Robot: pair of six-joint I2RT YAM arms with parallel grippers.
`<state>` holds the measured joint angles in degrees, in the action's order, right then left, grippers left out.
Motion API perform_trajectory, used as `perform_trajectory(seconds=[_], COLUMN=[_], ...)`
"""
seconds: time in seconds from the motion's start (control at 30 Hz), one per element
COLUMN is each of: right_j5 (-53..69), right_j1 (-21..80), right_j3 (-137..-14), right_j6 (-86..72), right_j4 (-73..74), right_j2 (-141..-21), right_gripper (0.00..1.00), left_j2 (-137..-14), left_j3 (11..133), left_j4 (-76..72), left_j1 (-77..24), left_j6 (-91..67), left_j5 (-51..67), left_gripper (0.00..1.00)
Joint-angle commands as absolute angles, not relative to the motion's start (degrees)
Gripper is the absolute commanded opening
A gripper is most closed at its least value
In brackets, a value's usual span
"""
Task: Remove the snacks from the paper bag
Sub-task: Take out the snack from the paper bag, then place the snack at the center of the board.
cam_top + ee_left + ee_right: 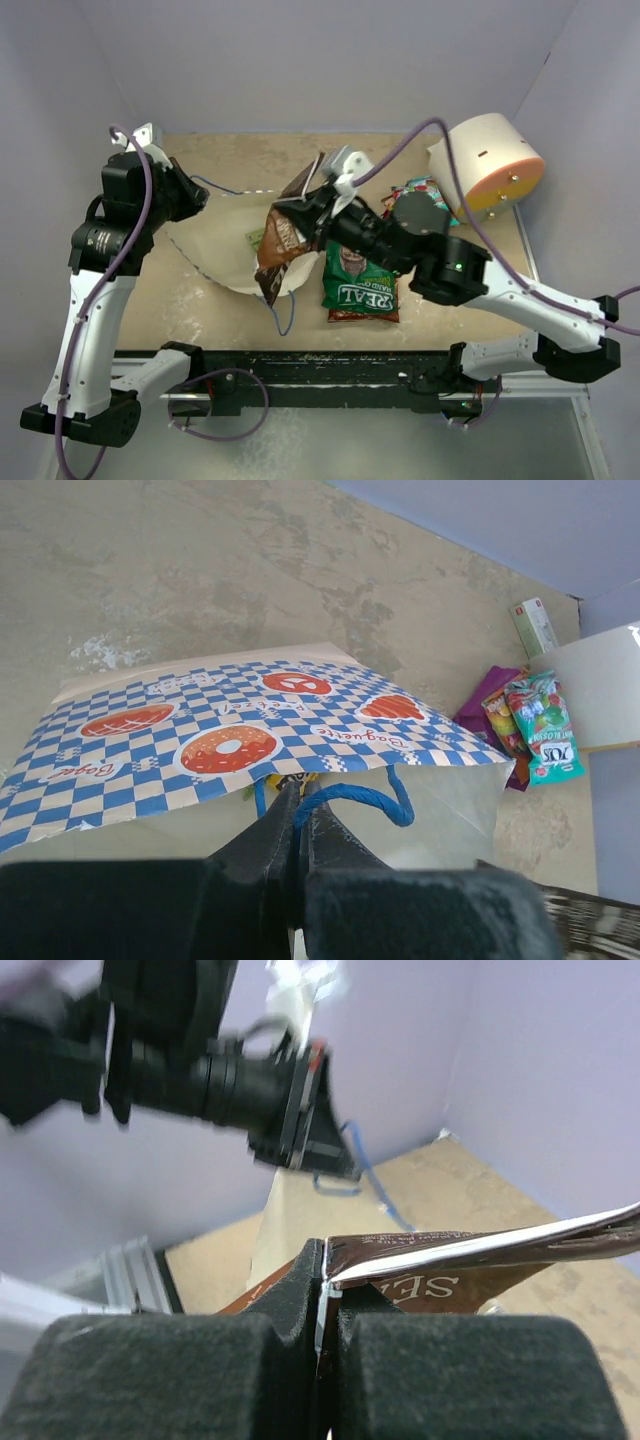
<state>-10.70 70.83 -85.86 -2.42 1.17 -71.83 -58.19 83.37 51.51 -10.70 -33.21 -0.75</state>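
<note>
The left claw [300, 810] is pinched shut on the thin blue string handle [362, 798], and the checkered paper bag [230, 720] spreads just ahead of its fingertips, lifted at that edge. The right claw [322, 1275] is clamped on the silver-edged rim of a brown chip packet [470, 1282], which hangs beneath it over the bag's cream mouth. Below and to the right of that claw a green "REAL" chip bag [360, 285] lies flat on the table [200, 310]. Teal candy bag [545, 735] lies well off to the left claw's right.
</note>
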Motion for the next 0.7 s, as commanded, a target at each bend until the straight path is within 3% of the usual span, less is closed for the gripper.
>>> perform_trajectory(seconds=[0.0, 0.1, 0.3, 0.5, 0.67], right_j5=[-20.85, -27.48, -59.57, -53.60, -48.27], right_j1=[70.58, 70.58, 69.57, 55.70, 51.35], right_j3=[-96.44, -101.66, -103.87, -99.01, -91.03], right_j6=[-2.10, 0.56, 3.31, -21.61, -28.53], right_j4=[1.44, 2.48, 5.31, 18.82, 13.44], right_j2=[-68.30, -68.65, -71.92, -72.60, -72.62], right_gripper=[0.00, 0.00, 0.00, 0.00, 0.00], left_j2=[-58.41, -58.52, -58.22, -57.66, -57.68], left_j3=[82.65, 82.04, 81.85, 82.29, 83.05], left_j4=[48.72, 48.34, 48.43, 48.84, 48.93], left_j1=[-10.89, -10.90, -10.90, -10.90, -10.90], left_j6=[-31.79, -31.90, -31.66, -31.02, -30.84], left_j5=[-2.32, -2.77, -4.22, -5.31, -5.33], left_gripper=[0.00, 0.00, 0.00, 0.00, 0.00])
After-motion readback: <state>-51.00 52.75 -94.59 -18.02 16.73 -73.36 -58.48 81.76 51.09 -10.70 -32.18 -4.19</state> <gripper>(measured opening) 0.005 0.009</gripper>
